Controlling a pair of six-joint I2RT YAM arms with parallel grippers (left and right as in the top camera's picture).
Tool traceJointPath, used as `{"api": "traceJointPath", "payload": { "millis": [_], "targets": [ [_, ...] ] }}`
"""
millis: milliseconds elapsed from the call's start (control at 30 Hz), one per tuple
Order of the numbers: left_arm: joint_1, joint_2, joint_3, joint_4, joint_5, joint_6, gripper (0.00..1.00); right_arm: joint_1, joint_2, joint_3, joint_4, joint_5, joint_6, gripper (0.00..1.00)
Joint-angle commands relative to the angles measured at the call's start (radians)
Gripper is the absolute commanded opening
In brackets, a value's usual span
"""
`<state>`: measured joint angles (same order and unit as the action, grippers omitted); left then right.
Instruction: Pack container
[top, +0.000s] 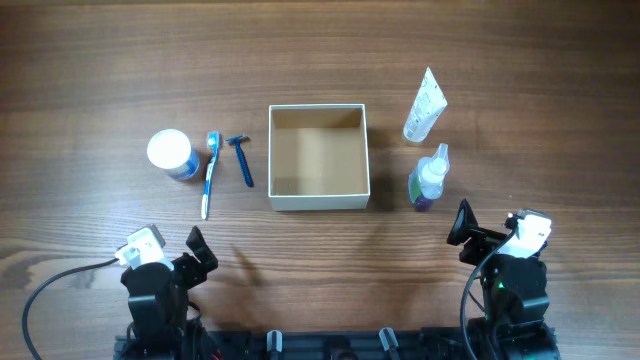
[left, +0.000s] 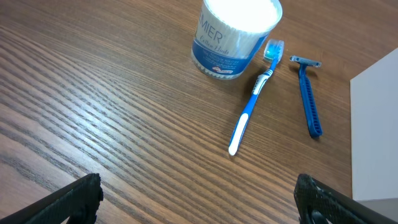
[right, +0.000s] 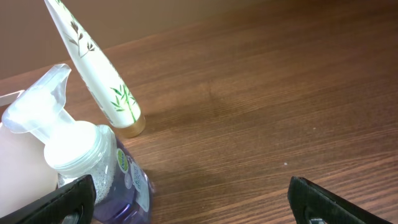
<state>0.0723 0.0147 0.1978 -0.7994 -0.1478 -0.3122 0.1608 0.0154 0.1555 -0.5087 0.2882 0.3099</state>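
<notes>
Plain dark wood-grain table (top: 100, 60), nothing else around worth mentioning. Looked like step zero of the packing job: container (top: 318, 201) parked mid-table, totally empty, tan floor bare. Left of it, close to the white wall: blue razor (top: 241, 160), then toothbrush (top: 210, 172) with its head right by the round white-lidded jar (top: 170, 153), couldn't tell if touching. Right of it: tube (top: 425, 105) with the leaf print standing farther back, purple pump bottle (top: 430, 178) nearer, just beside the box's right wall. Left gripper (top: 200, 252) parked at the near edge, fingers spread wide, nothing between them; same deal for right gripper (top: 466, 230), splayed and empty, close to the near side of the pump bottle. Next move, at a guess: reaching out for one toiletry, probably needing a low pinch on a thin handle lying flat on the wood, or a careful side grab on that bottle. Had plenty of open wood between arms and items. One tight spot: bottle near the box wall, so little finger room there. Thin walls probably easy to nudge too.
</notes>
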Motion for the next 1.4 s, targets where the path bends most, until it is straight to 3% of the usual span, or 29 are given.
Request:
{"api": "traceJointPath", "payload": {
  "millis": [0, 1367],
  "targets": [
    [0.003, -0.012, -0.014, 0.003, 0.009, 0.013, 1.00, -0.005, -0.012, 0.001, 0.003, -0.009, 0.007, 1.00],
    [0.003, -0.012, -0.014, 0.003, 0.009, 0.013, 1.00, -0.005, -0.012, 0.001, 0.004, -0.031, 0.008, 1.00]
  ]
}}
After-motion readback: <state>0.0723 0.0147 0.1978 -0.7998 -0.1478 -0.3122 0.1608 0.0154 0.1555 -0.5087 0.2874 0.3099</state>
